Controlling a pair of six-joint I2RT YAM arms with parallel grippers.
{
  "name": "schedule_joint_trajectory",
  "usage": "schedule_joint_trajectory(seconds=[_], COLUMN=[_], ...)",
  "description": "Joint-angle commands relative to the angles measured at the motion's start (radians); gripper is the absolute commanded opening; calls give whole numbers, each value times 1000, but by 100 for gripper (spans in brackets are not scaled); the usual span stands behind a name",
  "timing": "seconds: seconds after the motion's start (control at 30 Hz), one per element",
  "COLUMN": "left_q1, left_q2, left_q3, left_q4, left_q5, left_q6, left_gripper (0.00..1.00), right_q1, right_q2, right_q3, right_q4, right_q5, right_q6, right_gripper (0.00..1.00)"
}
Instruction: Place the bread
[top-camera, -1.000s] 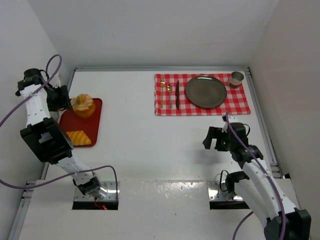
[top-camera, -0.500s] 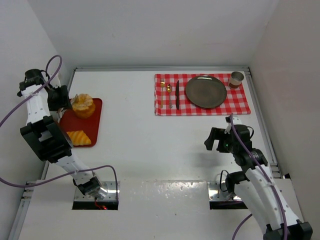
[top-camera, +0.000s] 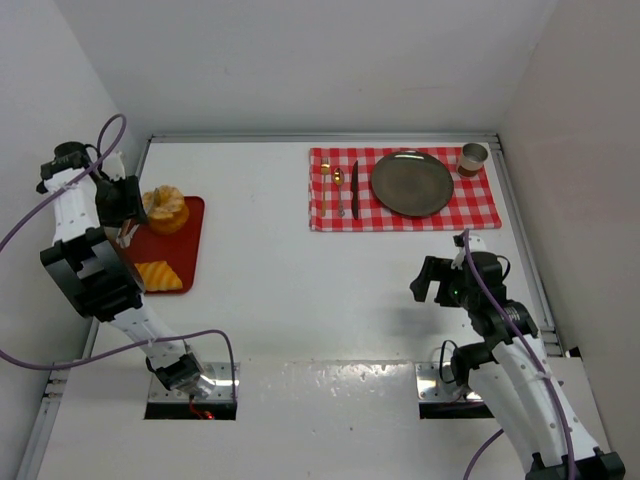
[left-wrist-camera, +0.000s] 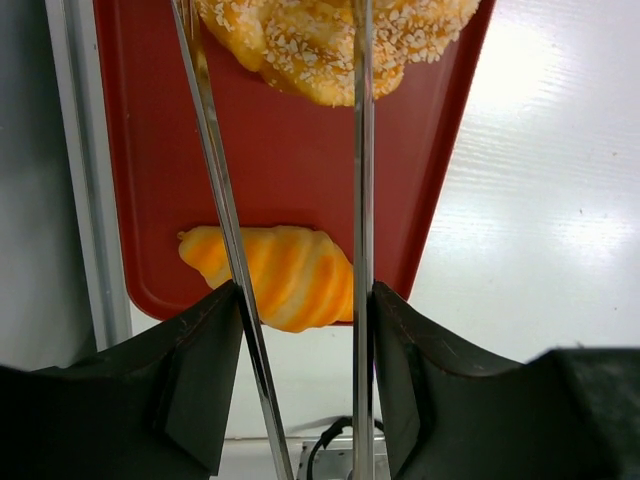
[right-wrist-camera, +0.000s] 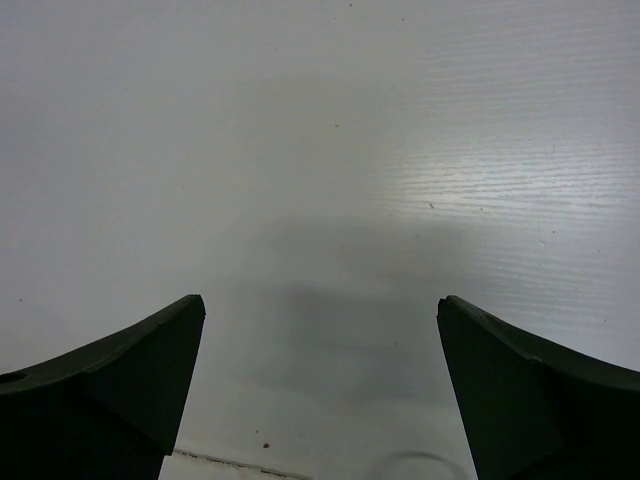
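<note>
The bread lies on a red tray (top-camera: 190, 250) at the table's left edge. The round seeded bun (top-camera: 165, 207) is at the tray's far end and the striped croissant (top-camera: 158, 275) at its near end. My left gripper (top-camera: 118, 205) holds a pair of metal tongs (left-wrist-camera: 362, 150). In the left wrist view one tong arm reaches up at the bun's left edge and the other across its middle, over the croissant (left-wrist-camera: 290, 272) and the tray (left-wrist-camera: 300, 170). My right gripper (top-camera: 440, 285) hangs open over bare table, with nothing between its fingers (right-wrist-camera: 150, 360).
A red checked cloth (top-camera: 480, 210) at the far right carries a dark plate (top-camera: 412, 183), a cup (top-camera: 473, 158), a knife (top-camera: 354, 188) and a fork (top-camera: 339, 197). White walls close in the table on the left, back and right.
The right arm has risen slightly. The left gripper and the tongs have sunk a little.
</note>
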Motion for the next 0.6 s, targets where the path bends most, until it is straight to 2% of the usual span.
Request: schedule_joint_trajectory(seconds=[0.0, 0.23, 0.57], left_q1=[22, 53, 53], left_q2=[-25, -25, 29], left_q3=[63, 63, 55], left_q4=[-45, -79, -15], left_q5=[38, 56, 7], left_q6=[38, 47, 28], left_gripper=[56, 56, 57], right_q1=[2, 0, 8], right_q2=[-4, -5, -2], right_q3=[25, 27, 22], right_q4=[4, -2, 4], right_q5=[9, 8, 9], right_q6=[17, 20, 17], right_gripper=[99, 99, 99])
